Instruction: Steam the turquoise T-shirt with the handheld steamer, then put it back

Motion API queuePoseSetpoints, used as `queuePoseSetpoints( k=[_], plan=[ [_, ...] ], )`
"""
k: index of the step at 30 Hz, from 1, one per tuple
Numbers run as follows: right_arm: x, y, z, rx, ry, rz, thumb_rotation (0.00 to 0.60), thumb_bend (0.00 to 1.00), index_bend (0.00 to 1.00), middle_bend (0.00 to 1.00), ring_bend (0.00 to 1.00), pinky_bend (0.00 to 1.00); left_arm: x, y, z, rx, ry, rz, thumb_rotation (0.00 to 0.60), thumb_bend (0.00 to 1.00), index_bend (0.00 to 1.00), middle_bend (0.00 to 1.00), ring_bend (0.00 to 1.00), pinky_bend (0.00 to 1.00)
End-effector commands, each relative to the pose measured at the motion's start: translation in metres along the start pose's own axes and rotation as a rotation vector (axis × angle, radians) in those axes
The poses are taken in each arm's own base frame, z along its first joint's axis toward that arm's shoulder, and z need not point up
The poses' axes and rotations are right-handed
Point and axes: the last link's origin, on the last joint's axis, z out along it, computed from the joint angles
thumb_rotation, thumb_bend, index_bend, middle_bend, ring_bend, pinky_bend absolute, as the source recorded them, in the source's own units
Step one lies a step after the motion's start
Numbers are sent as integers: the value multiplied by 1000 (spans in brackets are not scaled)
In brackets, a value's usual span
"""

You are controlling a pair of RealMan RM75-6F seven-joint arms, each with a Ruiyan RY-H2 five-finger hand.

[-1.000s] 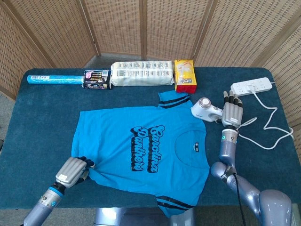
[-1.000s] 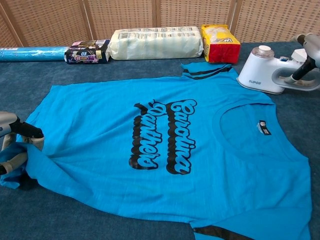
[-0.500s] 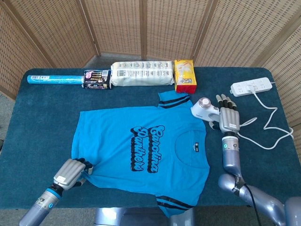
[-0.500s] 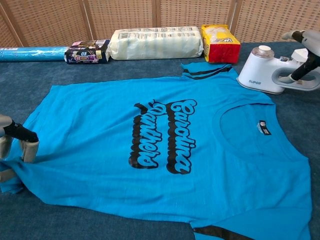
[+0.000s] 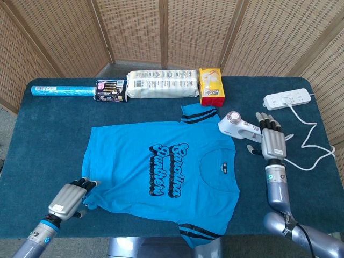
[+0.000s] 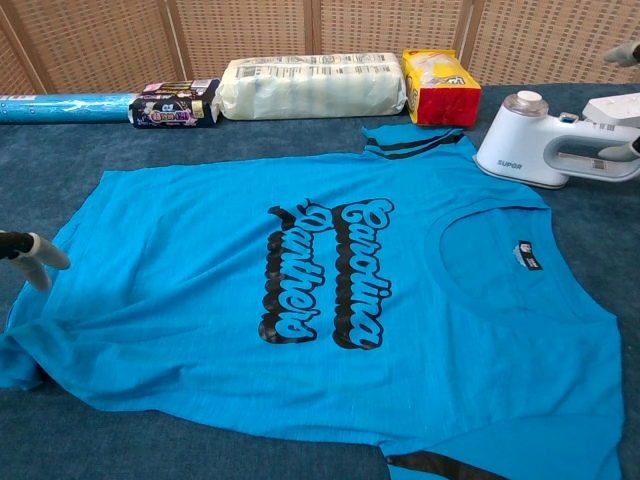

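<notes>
Head view shows the turquoise T-shirt (image 5: 161,174) lying flat on the blue table (image 5: 48,140), with its collar pointing toward the robot's right side. The handheld steamer (image 5: 236,126) lies on the table just beside the shirt's top sleeve. Its round head is near the shirt and its handle runs away toward the right hand (image 5: 273,142). So the steamer's long side points at that hand, and the hand only needs to go a little way toward the shirt to reach the handle. The right hand is spread and holds nothing; its fingertips are very near the end of the handle, but it is hard to say if they touch it. The left hand (image 5: 69,198) is far from the steamer, down at the shirt's bottom corner, so I think the right hand should be the one to pick it up. The left hand is also spread and holds nothing, with its fingertips at the shirt's edge. In the chest view both hands are cut off at the picture's sides, so only bits of fingers show there. The steamer's cord cannot be made out clearly.
</notes>
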Motion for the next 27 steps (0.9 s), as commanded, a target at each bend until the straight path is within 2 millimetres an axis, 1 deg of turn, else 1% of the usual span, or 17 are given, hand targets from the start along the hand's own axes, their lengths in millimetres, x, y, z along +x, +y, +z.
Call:
queuePoseSetpoints(
  k=[1,5,9,14,18,20,27],
  plan=[
    [5,8,-12,-2,27,32,600,253,53,131,82,87,8,-15,-9,62,57,-27,600,158,171,286,183,334],
    [7,17,-25,14,59,43,600,253,153,203,164,172,12,-33,-21,117,96,-39,600,164,171,287,183,334],
    [6,23,-34,27,52,56,600,253,186,228,191,198,15,-44,-26,157,110,-48,600,164,171,287,182,334],
    [8,42,-58,43,28,48,600,252,211,248,216,219,23,-71,-42,242,191,-71,600,176,178,288,189,375],
    [10,53,-74,49,16,48,600,252,249,274,231,217,24,-90,-55,296,245,-93,600,189,251,317,238,425],
    [11,57,-79,46,18,47,600,253,277,301,261,224,22,-96,-61,319,251,-95,600,200,274,329,250,441],
    [12,68,-98,33,24,53,600,253,345,352,322,244,19,-113,-78,380,283,-117,600,209,355,370,277,446]
  ],
)
